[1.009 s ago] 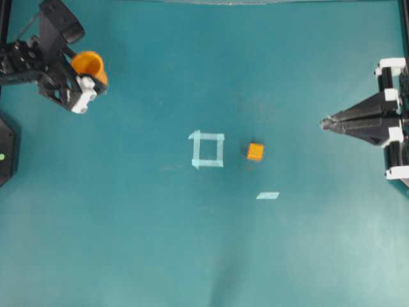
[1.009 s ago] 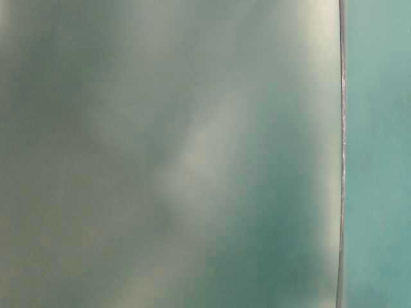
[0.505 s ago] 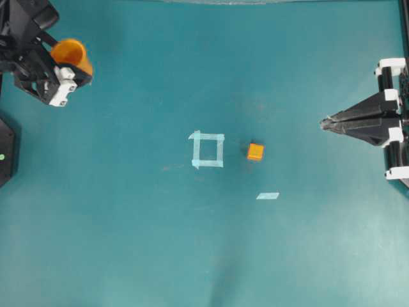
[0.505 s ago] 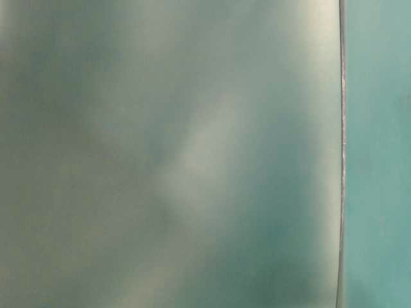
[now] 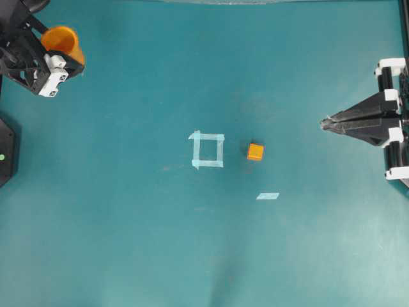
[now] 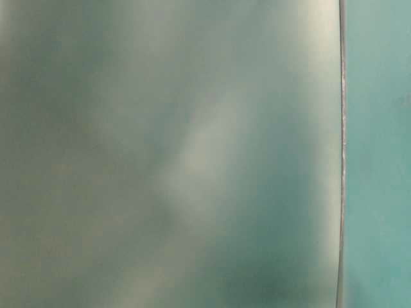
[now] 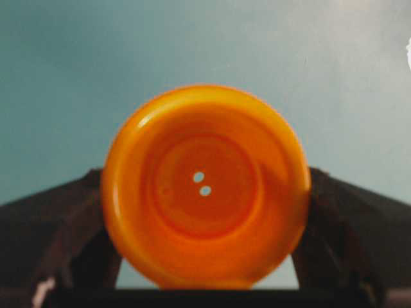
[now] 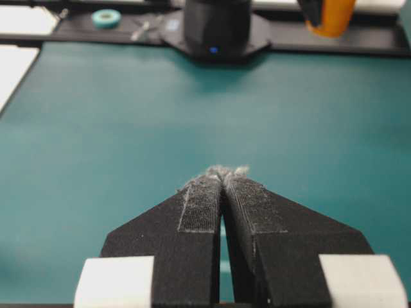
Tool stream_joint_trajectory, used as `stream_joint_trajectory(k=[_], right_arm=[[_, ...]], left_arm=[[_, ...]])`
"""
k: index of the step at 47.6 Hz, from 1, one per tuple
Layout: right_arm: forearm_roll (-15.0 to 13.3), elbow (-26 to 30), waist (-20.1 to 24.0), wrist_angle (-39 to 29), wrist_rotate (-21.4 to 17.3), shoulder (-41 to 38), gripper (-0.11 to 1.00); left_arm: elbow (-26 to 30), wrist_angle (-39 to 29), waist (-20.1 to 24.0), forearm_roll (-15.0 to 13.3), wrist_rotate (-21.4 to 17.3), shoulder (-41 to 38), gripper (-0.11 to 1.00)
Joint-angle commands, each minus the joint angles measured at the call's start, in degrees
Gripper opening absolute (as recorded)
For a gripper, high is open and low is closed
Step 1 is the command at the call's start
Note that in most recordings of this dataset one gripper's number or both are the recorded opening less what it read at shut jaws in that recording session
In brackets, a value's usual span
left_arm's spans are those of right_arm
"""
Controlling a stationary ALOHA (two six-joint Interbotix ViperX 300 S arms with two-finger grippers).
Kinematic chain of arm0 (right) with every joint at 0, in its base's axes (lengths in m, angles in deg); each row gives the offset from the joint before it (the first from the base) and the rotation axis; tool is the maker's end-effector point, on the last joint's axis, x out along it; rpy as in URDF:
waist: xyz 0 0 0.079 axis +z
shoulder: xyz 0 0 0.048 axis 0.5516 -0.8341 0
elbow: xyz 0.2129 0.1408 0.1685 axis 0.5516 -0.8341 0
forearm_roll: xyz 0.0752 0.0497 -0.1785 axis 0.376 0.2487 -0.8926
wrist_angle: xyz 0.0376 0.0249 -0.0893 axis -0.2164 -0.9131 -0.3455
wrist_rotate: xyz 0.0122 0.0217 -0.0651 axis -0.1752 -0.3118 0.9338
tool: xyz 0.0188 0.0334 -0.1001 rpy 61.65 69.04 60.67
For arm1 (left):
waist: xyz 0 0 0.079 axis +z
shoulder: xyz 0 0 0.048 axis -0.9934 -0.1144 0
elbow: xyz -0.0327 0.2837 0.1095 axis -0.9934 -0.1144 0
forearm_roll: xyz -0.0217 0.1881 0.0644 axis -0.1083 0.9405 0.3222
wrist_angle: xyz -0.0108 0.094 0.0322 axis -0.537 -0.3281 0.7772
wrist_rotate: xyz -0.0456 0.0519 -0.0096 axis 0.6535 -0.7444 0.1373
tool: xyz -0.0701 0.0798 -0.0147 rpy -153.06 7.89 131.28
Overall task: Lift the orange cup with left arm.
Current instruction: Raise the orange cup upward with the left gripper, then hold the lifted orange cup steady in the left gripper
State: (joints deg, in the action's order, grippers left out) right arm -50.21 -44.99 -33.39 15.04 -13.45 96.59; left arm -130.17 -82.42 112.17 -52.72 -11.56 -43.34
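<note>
cup (image 5: 59, 39): far-left top corner (held up over the mat) | cube (image 5: 255, 151): just right of tape square (image 5: 208, 149) | tape strip (image 5: 268, 196): below cube

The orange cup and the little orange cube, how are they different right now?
The orange cup is round and hollow; the orange cube is a solid-looking square block. The cup is larger than the cube. The cup sits gripped in the left gripper at the far left corner, while the cube lies free on the teal table beside the tape square. Both are orange.
</note>
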Motion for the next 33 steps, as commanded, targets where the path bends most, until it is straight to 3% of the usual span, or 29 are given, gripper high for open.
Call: stream_joint_trajectory(k=[1,33], right_arm=[[0.0,1.5,0.1,0.2,-0.1,-0.1,0.0],[0.0,1.6,0.1,-0.1,-0.1,-0.1,0.0]], left_arm=[[2.0,0.0,-0.1,0.2,-0.6,0.4,0.68],[3.0,-1.4,-0.1,0.2,-1.8,1.8,0.68]])
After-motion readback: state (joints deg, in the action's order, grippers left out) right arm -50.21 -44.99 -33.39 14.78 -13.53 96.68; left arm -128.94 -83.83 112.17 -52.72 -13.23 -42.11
